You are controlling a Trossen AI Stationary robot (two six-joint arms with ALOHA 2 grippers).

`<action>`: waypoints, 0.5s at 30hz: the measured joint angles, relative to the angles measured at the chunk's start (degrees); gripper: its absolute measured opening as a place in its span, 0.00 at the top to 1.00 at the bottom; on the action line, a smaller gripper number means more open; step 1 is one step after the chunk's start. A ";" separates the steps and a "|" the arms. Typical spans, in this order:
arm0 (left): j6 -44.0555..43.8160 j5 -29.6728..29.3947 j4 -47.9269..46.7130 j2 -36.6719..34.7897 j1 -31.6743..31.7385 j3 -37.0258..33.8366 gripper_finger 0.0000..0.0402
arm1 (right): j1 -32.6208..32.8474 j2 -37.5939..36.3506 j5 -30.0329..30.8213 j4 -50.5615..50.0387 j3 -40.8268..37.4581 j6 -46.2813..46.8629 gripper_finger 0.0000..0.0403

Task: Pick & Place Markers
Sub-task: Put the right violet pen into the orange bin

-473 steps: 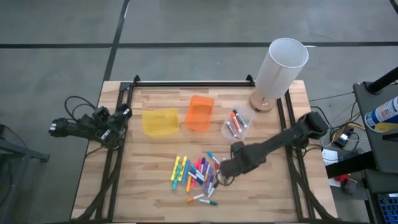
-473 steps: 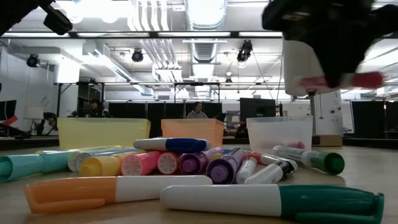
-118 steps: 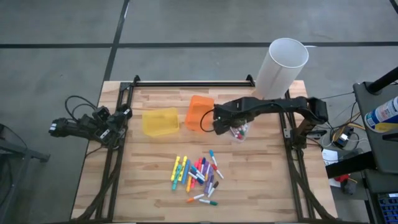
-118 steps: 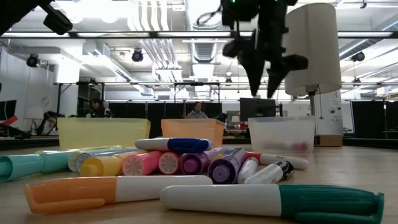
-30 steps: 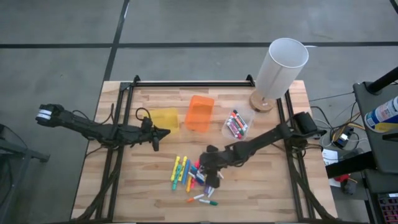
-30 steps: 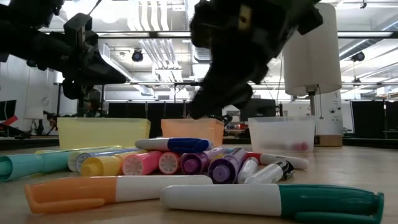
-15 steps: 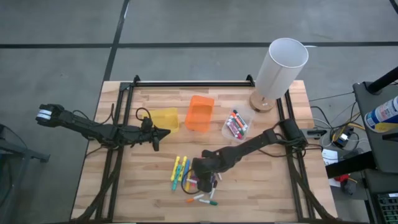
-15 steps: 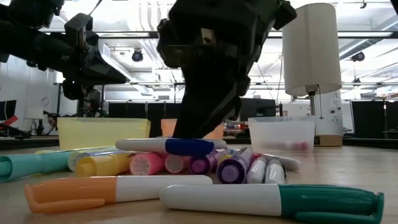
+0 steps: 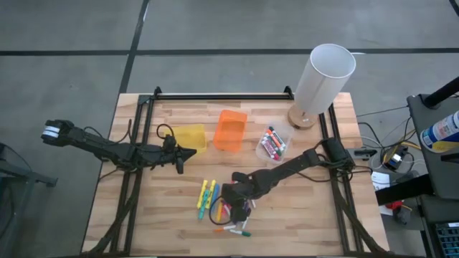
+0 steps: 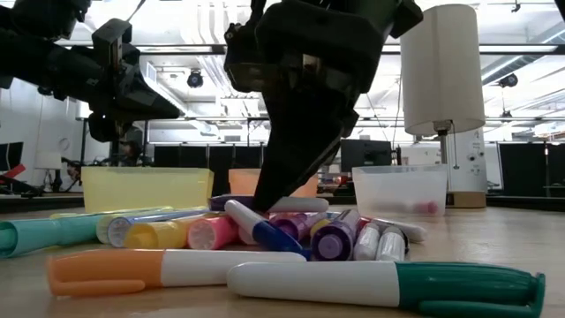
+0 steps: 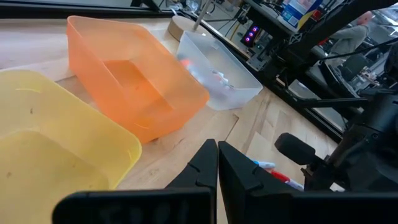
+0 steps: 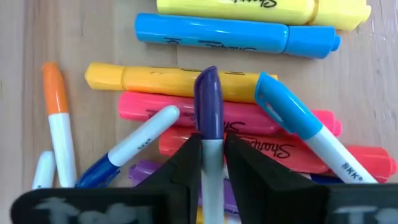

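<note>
The markers (image 9: 219, 204) lie heaped in many colours on the wooden table near its front middle. My right gripper (image 9: 231, 208) reaches slanting down into the heap and is shut on a white marker with a purple cap (image 12: 208, 102). Beside that marker, a blue-capped white marker (image 10: 261, 231) leans tilted on the heap. My left gripper (image 9: 179, 165) hovers shut near the yellow bin (image 9: 189, 136), holding nothing. My right gripper pinches the purple-capped marker's white barrel (image 12: 211, 163) between its two fingers (image 12: 185, 163), just behind the cap. The fingers come slanting down from the table's right side. The capped end sticks out past the fingertips and lies over the pink and yellow markers (image 12: 186, 78) of the heap.
An orange bin (image 9: 230, 130) stands right of the yellow one. A clear bin (image 9: 272, 143) holding several markers sits farther right. A tall white cylinder on a round wooden base (image 9: 323, 75) stands at the far right corner. Bare wood lies left of the heap.
My right gripper has gone toward the table's left and near edges and down into the heap, tipping steeper. The heap has shifted. The blue-capped white marker that lay level on top now leans with its blue end down.
</note>
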 joint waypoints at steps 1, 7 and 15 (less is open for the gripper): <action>0.00 0.00 0.03 0.00 0.01 0.00 0.98 | 0.00 0.01 0.00 0.03 0.00 -0.41 0.84; 0.00 0.00 0.25 0.00 0.02 0.00 0.98 | 0.02 0.05 1.18 0.01 0.09 -2.37 0.91; 0.02 -0.02 1.45 0.00 0.02 0.00 0.98 | -0.01 -0.32 2.77 -0.22 0.00 -2.89 0.93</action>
